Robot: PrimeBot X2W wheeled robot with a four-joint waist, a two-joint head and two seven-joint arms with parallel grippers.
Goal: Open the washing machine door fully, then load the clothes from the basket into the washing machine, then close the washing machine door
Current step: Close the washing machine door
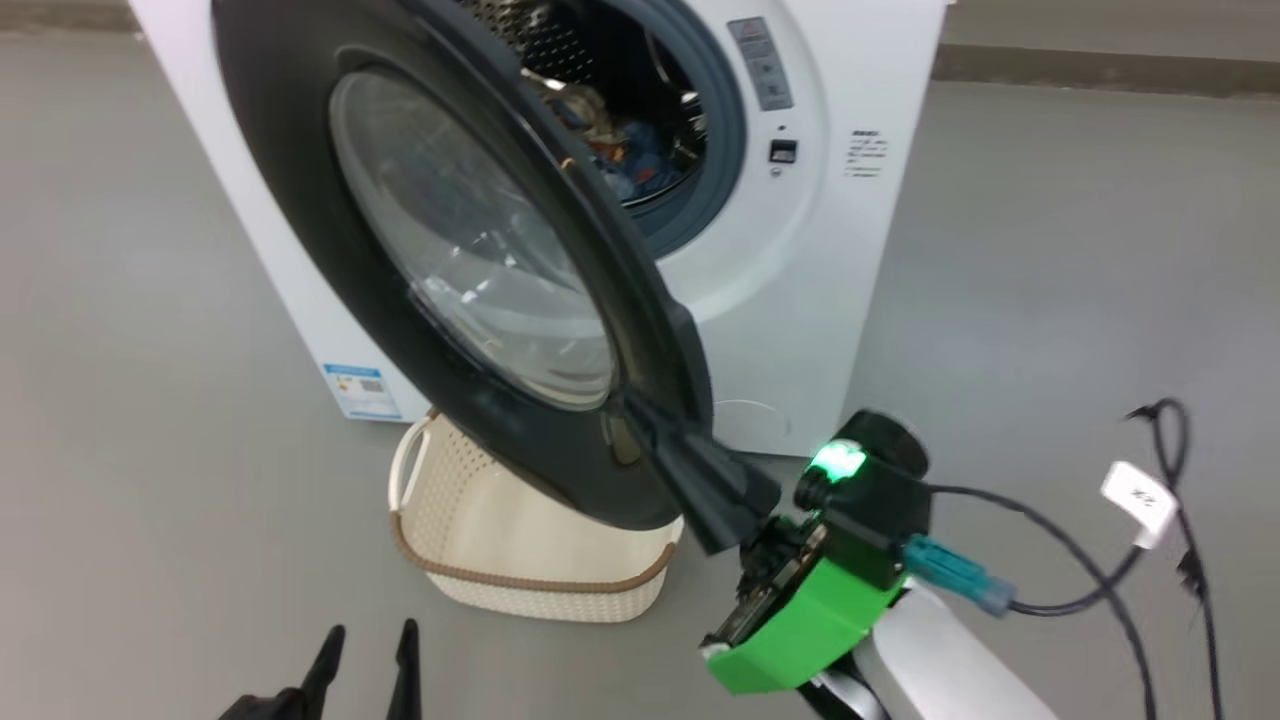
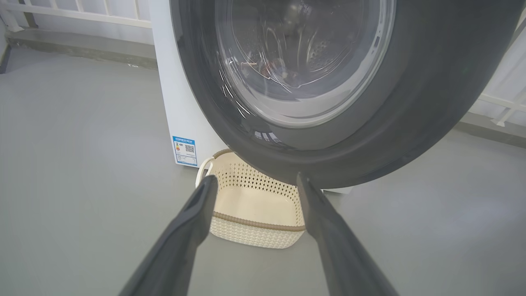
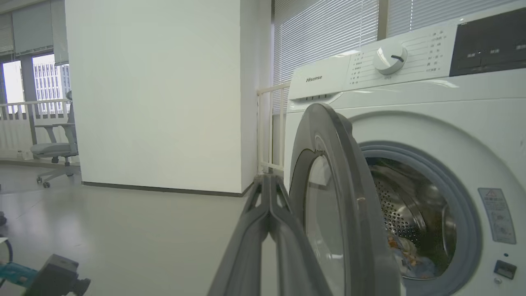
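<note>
two of the three steps look finished from where i stand: the washing machine door (image 1: 450, 270) hangs about halfway swung out from the white washing machine (image 1: 800, 290), and the clothes (image 1: 625, 152), a blue and orange bundle, lie low inside the steel drum (image 3: 394, 205). the basket (image 1: 540, 598) sits bare on the grey floor (image 1: 150, 420) just in front of the machine, under the door's lower edge. so i judge the step in hand to be closing the door. the right gripper (image 1: 640, 420) has its two dark fingers pressed together with nothing between them, and they lie along the door's outer face near its free edge, seemingly touching it. the left gripper (image 1: 372, 630) hovers low and well apart from the door, fingers spread wide and holding nothing, pointing towards the basket. the next move, as i see it, calls for a steady push from those closed fingers, following the door's arc round towards the grey-blue gasket (image 1: 728, 130) until it latches; pushed off that arc, they may slide along the glossy surface. no cloth seems to trail over the gasket, though part of the opening is hidden behind the door.
</note>
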